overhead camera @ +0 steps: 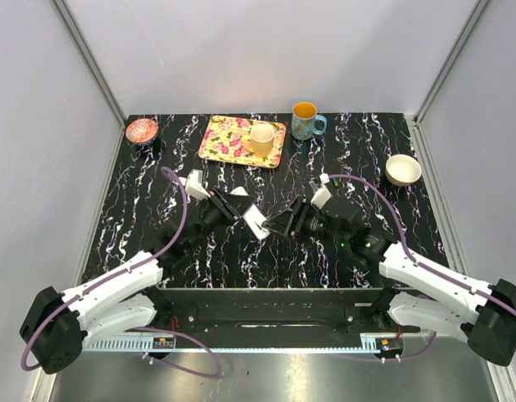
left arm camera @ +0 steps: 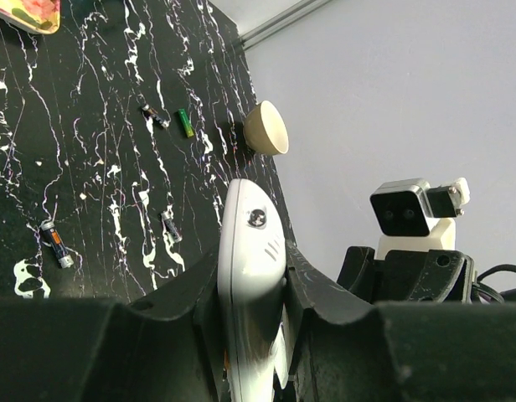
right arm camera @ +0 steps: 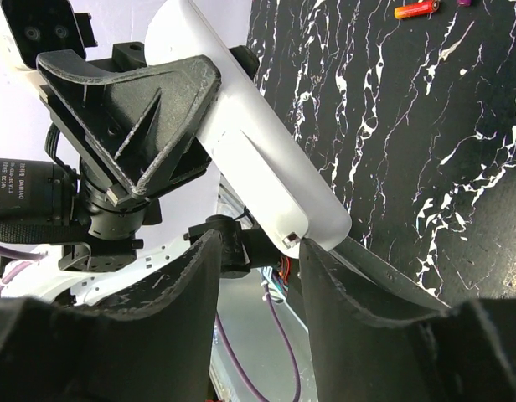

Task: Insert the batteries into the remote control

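Observation:
My left gripper (overhead camera: 241, 209) is shut on the white remote control (overhead camera: 255, 220) and holds it above the table; in the left wrist view the remote (left arm camera: 251, 243) stands clamped edge-on between the fingers (left arm camera: 178, 293). My right gripper (right arm camera: 258, 243) is open, with one fingertip (right arm camera: 312, 251) touching the remote's (right arm camera: 266, 151) rounded end and nothing between its jaws. In the top view it (overhead camera: 285, 222) sits just right of the remote. Batteries lie loose on the table: a red-orange one (left arm camera: 55, 244), dark ones (left arm camera: 171, 226) (left arm camera: 155, 116), a green one (left arm camera: 184, 123). An orange one (right arm camera: 415, 9) shows in the right wrist view.
At the back stand a floral tray (overhead camera: 224, 138) with a yellow cup (overhead camera: 261, 138), a blue mug (overhead camera: 306, 121), a pink bowl (overhead camera: 141, 130) at the left and a white bowl (overhead camera: 403, 170) at the right. The black marbled table (overhead camera: 266, 260) is walled on three sides.

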Motion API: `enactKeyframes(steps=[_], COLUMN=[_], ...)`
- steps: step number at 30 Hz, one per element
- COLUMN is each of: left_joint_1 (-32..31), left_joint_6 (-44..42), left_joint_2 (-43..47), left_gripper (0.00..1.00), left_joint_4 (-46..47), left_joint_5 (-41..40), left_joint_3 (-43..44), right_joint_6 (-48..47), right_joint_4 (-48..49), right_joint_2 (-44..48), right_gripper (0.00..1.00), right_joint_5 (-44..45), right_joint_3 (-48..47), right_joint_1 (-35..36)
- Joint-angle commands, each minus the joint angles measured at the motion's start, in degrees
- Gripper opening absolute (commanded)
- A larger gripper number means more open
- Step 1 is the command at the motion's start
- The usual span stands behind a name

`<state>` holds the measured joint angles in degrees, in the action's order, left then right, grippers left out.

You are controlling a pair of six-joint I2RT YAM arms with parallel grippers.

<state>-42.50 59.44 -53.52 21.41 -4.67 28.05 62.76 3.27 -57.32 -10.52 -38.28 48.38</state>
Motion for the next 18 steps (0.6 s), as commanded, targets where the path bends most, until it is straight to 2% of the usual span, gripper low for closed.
enactKeyframes(steps=[1, 18], left_joint_1=[0.0, 0.2], left_joint_6=[1.3, 2.0], left_joint_2=[-0.2, -0.7], left_gripper=[0.00, 0.00], left_joint_4=[2.5, 4.3], left_joint_5=[1.8, 1.1], left_joint_3=[2.4, 2.1], right_joint_6=[-1.1, -1.5], right_joint_4=[-0.2, -1.2], right_joint_2=[0.7, -0.1], right_gripper=[0.52, 0.57], right_joint_5=[1.6, 0.7], right_joint_3=[-2.5, -3.7], right_joint_1=[0.3, 0.3])
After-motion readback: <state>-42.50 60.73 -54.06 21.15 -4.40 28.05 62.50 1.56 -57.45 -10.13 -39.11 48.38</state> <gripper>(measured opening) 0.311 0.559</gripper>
